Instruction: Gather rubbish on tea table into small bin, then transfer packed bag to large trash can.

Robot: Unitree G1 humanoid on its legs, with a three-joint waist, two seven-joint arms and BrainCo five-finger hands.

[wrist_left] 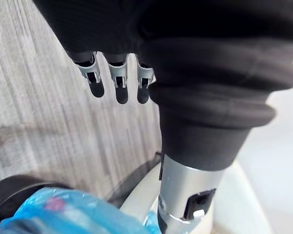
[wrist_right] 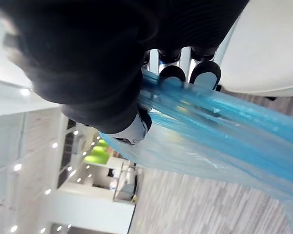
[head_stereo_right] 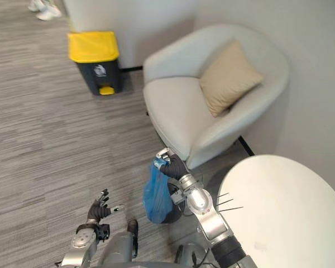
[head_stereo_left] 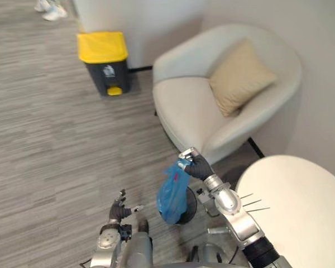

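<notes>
Our right hand point(head_stereo_left: 196, 165) has its fingers curled tightly round the gathered neck of the blue bag point(head_stereo_left: 172, 196); in the right wrist view we see the plastic bunched between the fingers and the thumb. The bag hangs below this hand, full in its lower part, and just behind it there is a dark round shape point(head_stereo_left: 188, 207) which is perhaps the small bin. Our left hand point(head_stereo_left: 120, 209) is low and near the bag, with the fingers loosely spread and nothing in them. The tabletop point(head_stereo_left: 301, 201) on our right looks bare, so we judge that the gathering is done and the transfer is the step in hand. The large trash can point(head_stereo_left: 104, 61) stands well apart across the floor point(head_stereo_left: 50, 145), beside the armchair point(head_stereo_left: 195, 106), with its yellow lid closed. The next move calls for carrying the bag there and getting the lid open before we release it.
</notes>
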